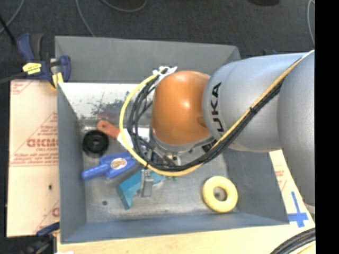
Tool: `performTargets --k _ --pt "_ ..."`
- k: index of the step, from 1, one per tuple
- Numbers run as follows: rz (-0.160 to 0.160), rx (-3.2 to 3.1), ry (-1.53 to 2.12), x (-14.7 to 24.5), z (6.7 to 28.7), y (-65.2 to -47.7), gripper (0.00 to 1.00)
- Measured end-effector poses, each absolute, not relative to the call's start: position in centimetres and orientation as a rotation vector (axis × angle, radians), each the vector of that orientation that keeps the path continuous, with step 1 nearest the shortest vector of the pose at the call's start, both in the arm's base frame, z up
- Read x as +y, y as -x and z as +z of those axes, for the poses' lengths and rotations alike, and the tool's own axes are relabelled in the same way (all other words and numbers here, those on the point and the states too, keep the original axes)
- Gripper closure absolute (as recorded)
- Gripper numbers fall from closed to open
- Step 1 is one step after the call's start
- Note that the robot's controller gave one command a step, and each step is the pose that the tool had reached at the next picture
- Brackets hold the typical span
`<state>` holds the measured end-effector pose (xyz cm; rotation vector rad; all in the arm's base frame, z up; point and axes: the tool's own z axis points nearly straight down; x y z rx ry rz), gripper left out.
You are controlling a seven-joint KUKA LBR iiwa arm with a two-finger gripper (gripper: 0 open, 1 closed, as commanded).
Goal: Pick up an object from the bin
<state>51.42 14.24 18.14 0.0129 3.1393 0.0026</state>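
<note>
Teal wedge (127,192) lies near the front of the bin (70,168), just right of the blue clamp (106,166). My gripper (146,185) is at its right edge; whether open or closed, I cannot tell. Gripped off-centre, the wedge could pivot and slip free.

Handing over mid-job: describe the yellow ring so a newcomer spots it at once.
In the grey bin, look at the floor's lower-right corner, below the arm. Right of the end effector lies the yellow ring, flat and alone. It is the only yellow thing on the floor; the other round piece, a black disc, sits far left.
</note>
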Motion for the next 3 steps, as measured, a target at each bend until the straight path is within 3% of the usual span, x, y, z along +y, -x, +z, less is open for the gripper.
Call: performTargets --k 1,3 --pt "0.003 3.139 -0.013 14.2 18.1 -51.4 0.00" --pt "0.004 3.137 -0.031 12.7 9.2 -52.8 0.00"
